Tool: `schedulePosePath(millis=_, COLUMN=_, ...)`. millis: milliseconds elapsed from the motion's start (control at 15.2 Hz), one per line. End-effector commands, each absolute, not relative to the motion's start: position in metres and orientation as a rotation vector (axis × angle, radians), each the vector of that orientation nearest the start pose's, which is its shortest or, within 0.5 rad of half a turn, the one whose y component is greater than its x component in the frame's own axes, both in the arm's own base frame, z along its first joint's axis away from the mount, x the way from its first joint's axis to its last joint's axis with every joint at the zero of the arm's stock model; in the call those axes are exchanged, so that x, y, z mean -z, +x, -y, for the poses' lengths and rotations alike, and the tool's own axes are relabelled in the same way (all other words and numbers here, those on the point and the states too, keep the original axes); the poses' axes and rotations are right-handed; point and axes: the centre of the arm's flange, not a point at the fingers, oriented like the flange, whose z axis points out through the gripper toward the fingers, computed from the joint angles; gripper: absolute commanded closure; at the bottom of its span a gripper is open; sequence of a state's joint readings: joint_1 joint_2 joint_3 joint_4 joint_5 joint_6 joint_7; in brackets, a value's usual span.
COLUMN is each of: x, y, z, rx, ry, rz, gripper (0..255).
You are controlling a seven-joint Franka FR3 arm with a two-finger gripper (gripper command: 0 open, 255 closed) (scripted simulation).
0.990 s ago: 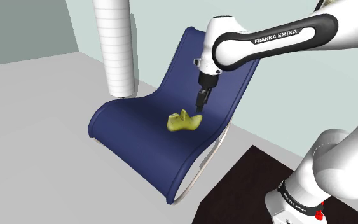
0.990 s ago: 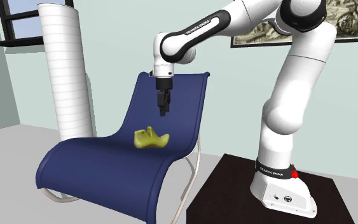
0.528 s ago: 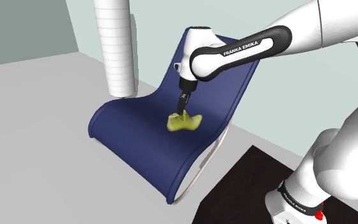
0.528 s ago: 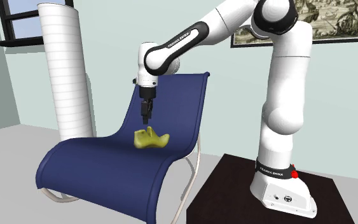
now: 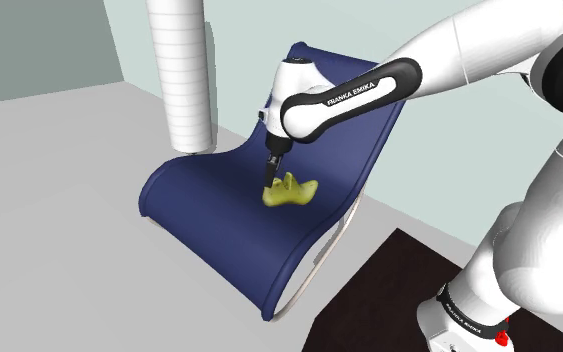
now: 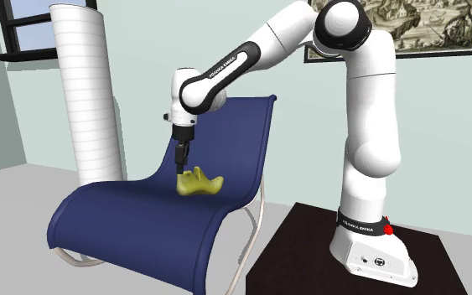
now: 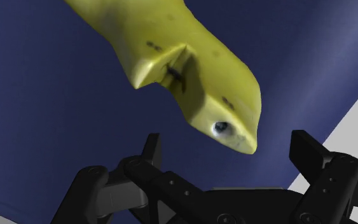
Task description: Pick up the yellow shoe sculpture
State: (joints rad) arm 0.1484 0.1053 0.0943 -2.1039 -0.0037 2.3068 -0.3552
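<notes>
A white robot arm reaches down over a deep blue, curved lounge chair (image 5: 219, 225) with a pale tube frame. Its black two-finger claw (image 5: 271, 184) points down at the seat. In the shoulder view its tips sit at the left end of a yellow, glossy shoe-shaped sculpture (image 5: 290, 191).

The shoe sculpture lies in the dip of the seat, where the seat bends up into the backrest. In the second exterior view the claw (image 6: 181, 163) hangs just above the sculpture's (image 6: 199, 183) left end.

In the wrist view the claw (image 7: 231, 150) is spread wide and holds nothing. The yellow sculpture (image 7: 184, 63) lies just ahead of the fingertips against the blue fabric (image 7: 44, 95), with its rounded end lined up with the gap.

The chair stands on a plain grey floor (image 5: 59, 200). A tall white ribbed column (image 5: 181, 70) rises behind it, in front of a pale green wall (image 6: 309, 126). A dark-framed window (image 6: 24, 25) and a framed picture (image 6: 418, 25) are on that wall. The arm's base sits on a dark brown box (image 6: 293, 251).
</notes>
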Motion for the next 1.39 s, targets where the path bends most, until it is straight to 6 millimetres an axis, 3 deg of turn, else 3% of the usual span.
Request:
schedulePosePath(millis=0, x=-0.368, y=0.554, z=-0.136, rx=0.156, ry=-2.996, rz=0.927, gripper=0)
schedulePosePath(millis=198, x=-0.36, y=0.554, z=-0.136, rx=0.156, ry=-2.996, rz=0.927, gripper=0)
schedulePosePath(millis=264, x=-0.36, y=0.553, z=-0.137, rx=0.156, ry=-2.996, rz=0.927, gripper=255)
schedulePosePath(millis=858, x=-0.36, y=0.554, z=-0.136, rx=0.156, ry=-2.996, rz=0.927, gripper=255)
schedulePosePath(millis=1320, x=-0.397, y=0.554, z=-0.136, rx=0.156, ry=-2.996, rz=0.927, gripper=255)
